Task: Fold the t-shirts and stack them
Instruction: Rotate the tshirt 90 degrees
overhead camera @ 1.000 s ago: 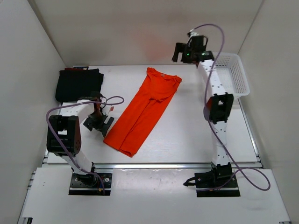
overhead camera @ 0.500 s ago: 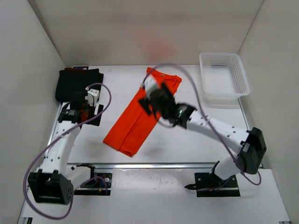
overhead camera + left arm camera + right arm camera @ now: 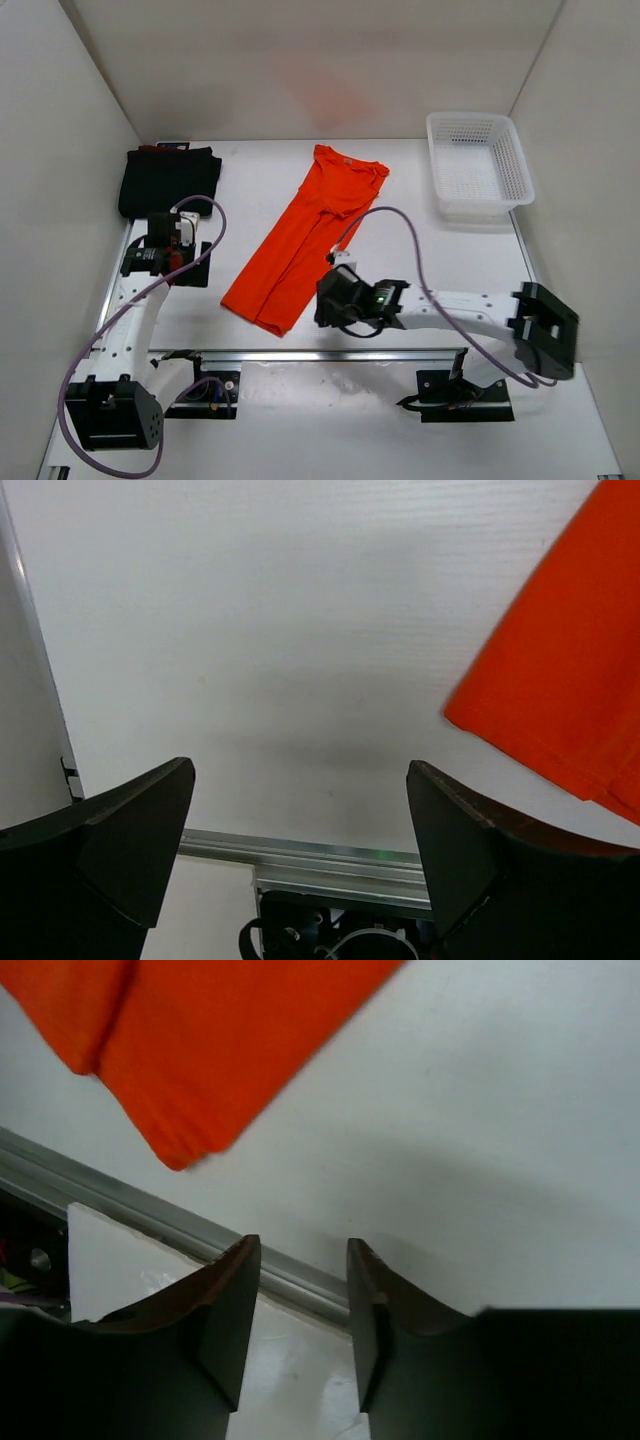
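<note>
The orange t-shirt [image 3: 305, 235], folded into a long strip, lies slantwise across the middle of the table. The black t-shirt [image 3: 168, 180] lies folded at the back left, with a dark red edge [image 3: 152, 148] peeking out behind it. My left gripper [image 3: 182, 268] hovers wide open over bare table left of the orange shirt's lower end [image 3: 560, 680]. My right gripper [image 3: 326, 304] hangs just right of that lower end [image 3: 200, 1040], near the front rail. Its jaws [image 3: 300, 1290] stand a narrow gap apart with nothing between them.
A white mesh basket [image 3: 478, 165] stands at the back right corner. A metal rail [image 3: 330, 353] runs along the table's front edge. White walls close in the left, right and back sides.
My right arm has swung from the back, across the orange shirt, down to the front edge, and its jaws have narrowed. My left arm has drawn its elbow back, and its gripper has risen and shifted slightly left, still wide open.
</note>
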You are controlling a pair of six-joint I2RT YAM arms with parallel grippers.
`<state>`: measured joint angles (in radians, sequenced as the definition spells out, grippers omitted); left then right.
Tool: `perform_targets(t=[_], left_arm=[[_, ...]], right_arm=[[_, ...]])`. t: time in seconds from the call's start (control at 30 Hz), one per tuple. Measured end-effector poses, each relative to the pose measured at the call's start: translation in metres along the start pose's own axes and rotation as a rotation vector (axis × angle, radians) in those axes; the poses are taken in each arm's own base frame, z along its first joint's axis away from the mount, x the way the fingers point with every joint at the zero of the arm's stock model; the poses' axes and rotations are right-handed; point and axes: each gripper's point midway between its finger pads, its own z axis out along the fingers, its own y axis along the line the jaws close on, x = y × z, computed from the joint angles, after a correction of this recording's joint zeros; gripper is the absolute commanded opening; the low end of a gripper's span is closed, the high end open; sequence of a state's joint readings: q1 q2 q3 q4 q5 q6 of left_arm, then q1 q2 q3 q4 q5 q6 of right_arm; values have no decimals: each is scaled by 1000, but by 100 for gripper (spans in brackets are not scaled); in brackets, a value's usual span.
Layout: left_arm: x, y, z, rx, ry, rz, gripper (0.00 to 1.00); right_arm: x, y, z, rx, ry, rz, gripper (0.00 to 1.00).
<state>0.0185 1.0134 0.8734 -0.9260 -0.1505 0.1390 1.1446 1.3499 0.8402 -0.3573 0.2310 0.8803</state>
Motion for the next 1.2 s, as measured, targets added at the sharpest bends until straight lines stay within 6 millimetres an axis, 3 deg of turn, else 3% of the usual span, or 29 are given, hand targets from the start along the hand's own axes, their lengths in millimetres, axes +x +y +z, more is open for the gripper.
perform_targets(t=[0.1, 0.2, 0.4, 0.63, 0.93, 1.03, 1.13, 1.2], left_arm=[[8, -7, 1, 17, 17, 16, 99], [5, -12, -2, 27, -3, 27, 98], [1, -17, -7, 37, -39, 41, 99], [-3, -20, -16, 46, -86, 50, 98], [-4, -25, -18, 60, -99, 71, 98], [-5, -27, -19, 64, -104, 80, 99], [-6, -28, -20, 65, -111, 87, 97], [-7, -28, -21, 63, -119, 91, 98]], right_arm=[[25, 11, 24, 77, 110, 76, 40], [23, 31, 47, 110, 143, 169, 45], [16, 58, 69, 128, 178, 284, 46], [43, 42, 78, 222, 309, 329, 47], [35, 67, 99, 246, 354, 305, 46], [40, 65, 97, 257, 377, 308, 38], [48, 65, 96, 244, 412, 321, 20], [55, 67, 94, 226, 442, 335, 1]])
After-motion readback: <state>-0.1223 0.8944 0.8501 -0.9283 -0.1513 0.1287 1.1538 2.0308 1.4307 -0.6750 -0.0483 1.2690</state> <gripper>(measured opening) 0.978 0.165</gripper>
